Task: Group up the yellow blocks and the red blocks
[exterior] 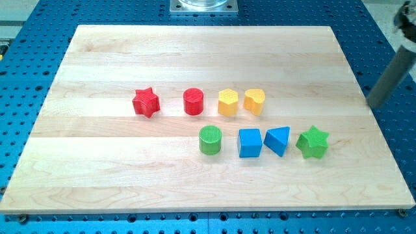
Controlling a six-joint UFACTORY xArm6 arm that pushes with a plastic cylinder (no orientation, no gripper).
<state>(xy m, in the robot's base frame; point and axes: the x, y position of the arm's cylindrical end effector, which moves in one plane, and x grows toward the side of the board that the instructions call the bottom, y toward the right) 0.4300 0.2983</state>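
Observation:
A red star (145, 103) lies left of the board's middle. A red cylinder (194, 102) stands to its right, apart from it. A yellow hexagon block (228, 103) and a yellow heart-shaped block (254, 101) sit close together right of the cylinder. My rod comes in at the view's right edge, and my tip (373, 104) is over the board's right rim, far right of all the blocks and touching none.
A green cylinder (210, 140), a blue cube (249, 143), a blue triangular block (278, 140) and a green star (312, 142) form a row below the red and yellow ones. The wooden board (97, 182) lies on a blue perforated table.

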